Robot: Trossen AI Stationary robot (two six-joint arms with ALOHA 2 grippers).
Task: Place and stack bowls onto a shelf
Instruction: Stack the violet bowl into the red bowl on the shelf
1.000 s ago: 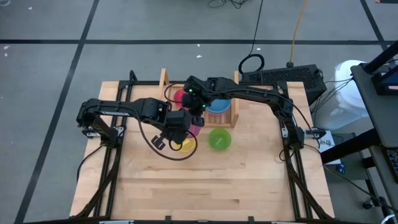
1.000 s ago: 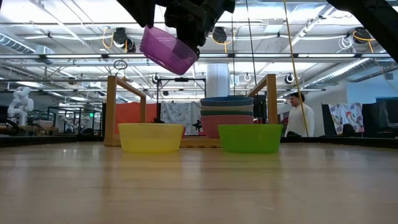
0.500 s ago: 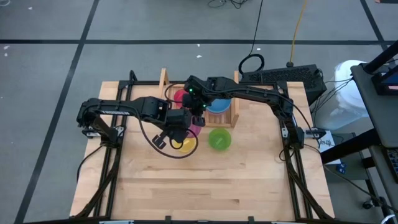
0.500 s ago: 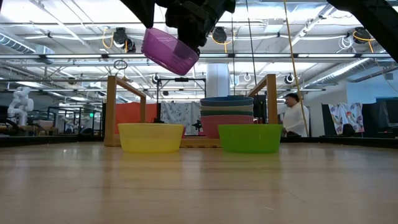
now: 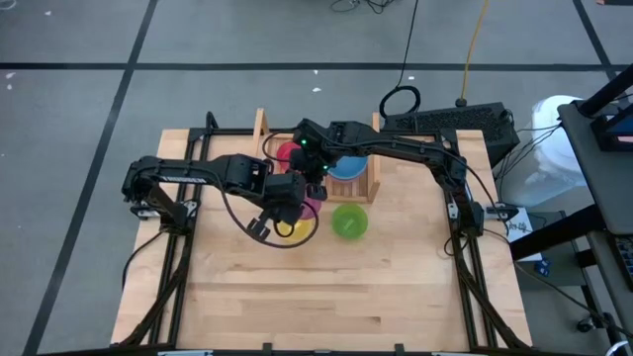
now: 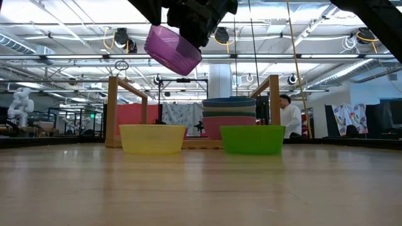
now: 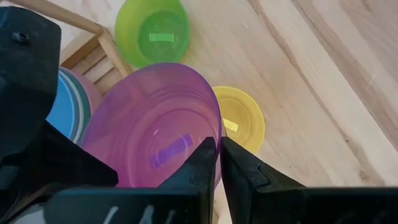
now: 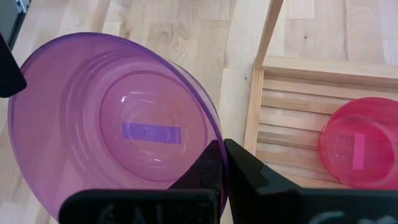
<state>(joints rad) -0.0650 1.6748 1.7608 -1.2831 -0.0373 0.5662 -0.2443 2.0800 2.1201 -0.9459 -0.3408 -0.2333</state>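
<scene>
Purple plastic, the bowl [image 6: 173,49] hangs tilted in the air above the table [image 5: 396,287], pinched at its rim from two sides: the left gripper [image 7: 219,163] and the right gripper [image 8: 222,163] are each clamped on its edge. Below sit a yellow bowl [image 6: 152,138] and a light green bowl [image 6: 252,139], apart, just in front of the shelf [image 6: 112,110]. The shelf holds a pink bowl [image 8: 359,151] and a stack topped blue [image 6: 228,100]. The table's near half lies bare.
</scene>
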